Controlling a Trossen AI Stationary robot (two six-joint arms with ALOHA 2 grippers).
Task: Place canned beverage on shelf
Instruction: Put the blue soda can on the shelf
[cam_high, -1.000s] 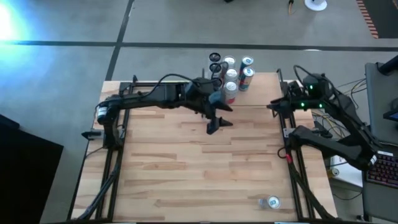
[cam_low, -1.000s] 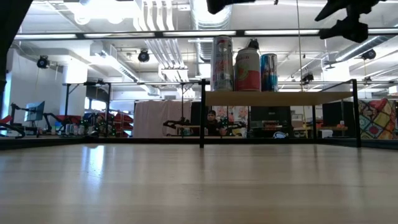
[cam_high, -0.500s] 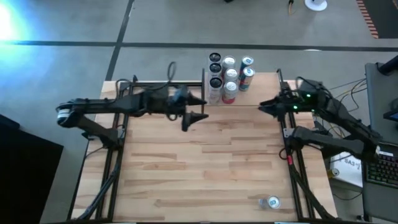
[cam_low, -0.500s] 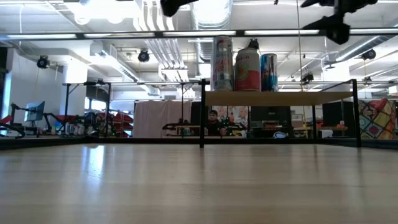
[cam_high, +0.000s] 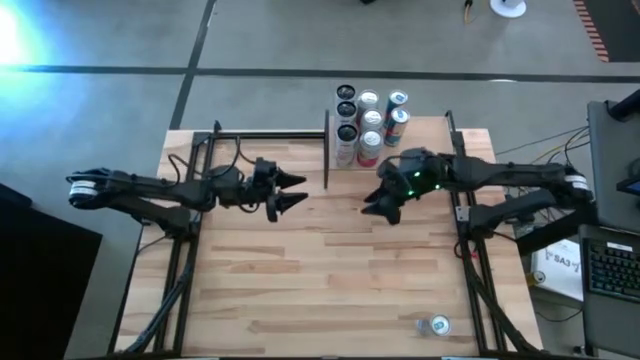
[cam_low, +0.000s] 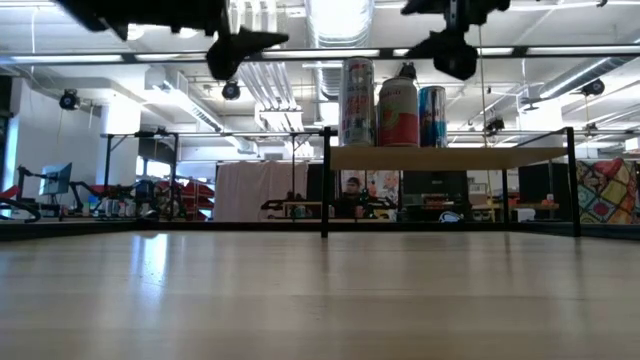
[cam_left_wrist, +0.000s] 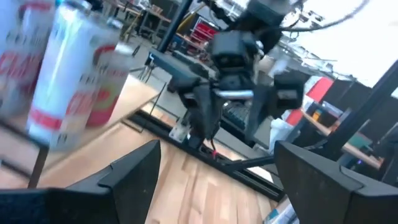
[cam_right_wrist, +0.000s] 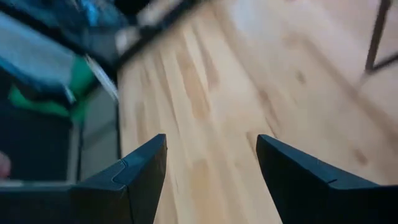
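Canned beverage (cam_high: 437, 325) is seen standing upright near the tabletop's front edge, well apart from both sets of jaws and held by neither; judged a thin-walled metal cylinder, smooth and apt to roll, easily dented if squeezed hard, it is best taken across the middle of its round body; its weight cannot be told. Left gripper (cam_high: 290, 190) and right gripper (cam_high: 378, 200) are held above the table with fingers spread and empty; beyond both, the shelf (cam_low: 450, 157) already carries several upright cans (cam_low: 397, 112).
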